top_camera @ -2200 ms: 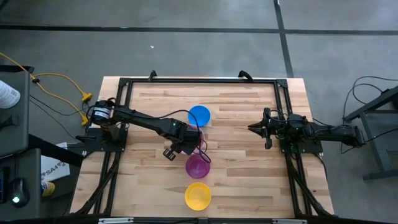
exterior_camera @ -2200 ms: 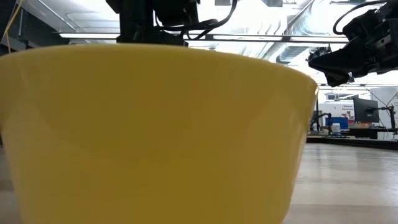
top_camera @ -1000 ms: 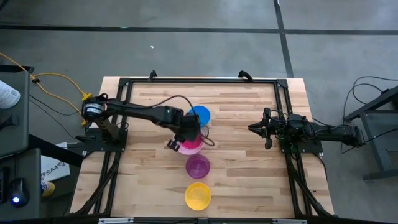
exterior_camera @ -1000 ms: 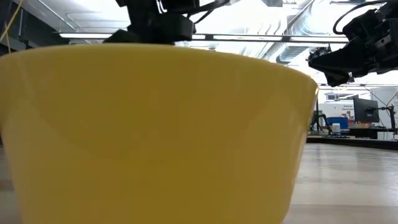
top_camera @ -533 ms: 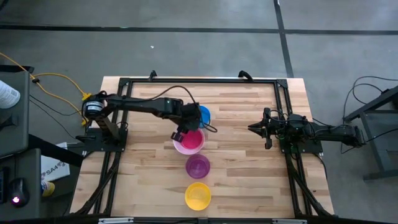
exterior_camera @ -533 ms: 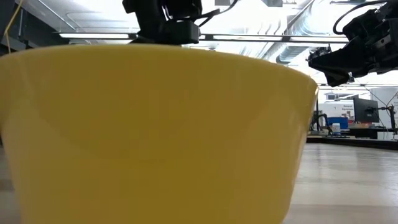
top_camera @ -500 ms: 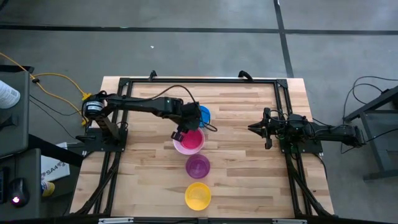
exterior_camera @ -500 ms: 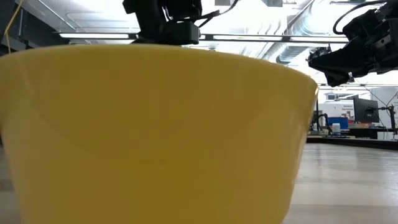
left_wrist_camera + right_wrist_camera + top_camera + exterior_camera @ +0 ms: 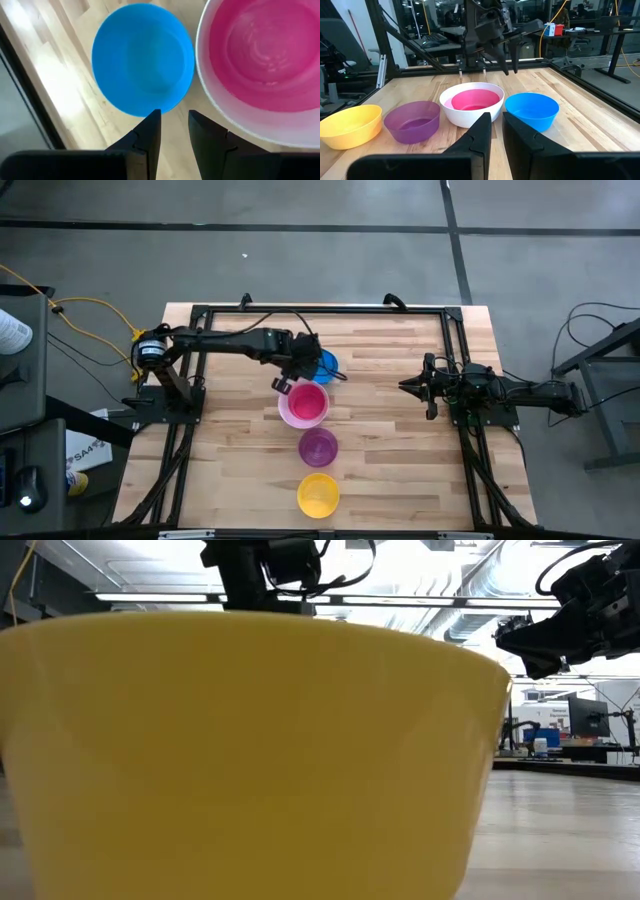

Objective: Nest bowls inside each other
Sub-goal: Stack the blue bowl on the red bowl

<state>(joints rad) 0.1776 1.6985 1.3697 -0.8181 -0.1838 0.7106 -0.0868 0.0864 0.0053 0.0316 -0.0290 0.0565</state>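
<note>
The left gripper (image 9: pixel 302 366), fingers apart and empty, hovers over the blue bowl (image 9: pixel 322 364), just beside the white bowl (image 9: pixel 304 407) holding the pink-red bowl (image 9: pixel 265 55); purple bowl (image 9: pixel 318 447) and yellow bowl (image 9: pixel 318 494) line up beyond.

Five upright bowls (image 9: pixel 472 103), pink nested in white.

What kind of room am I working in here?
Probably a robotics lab or workshop: a wooden bench ringed by a black frame, a concrete floor, and desks with monitors behind.
</note>
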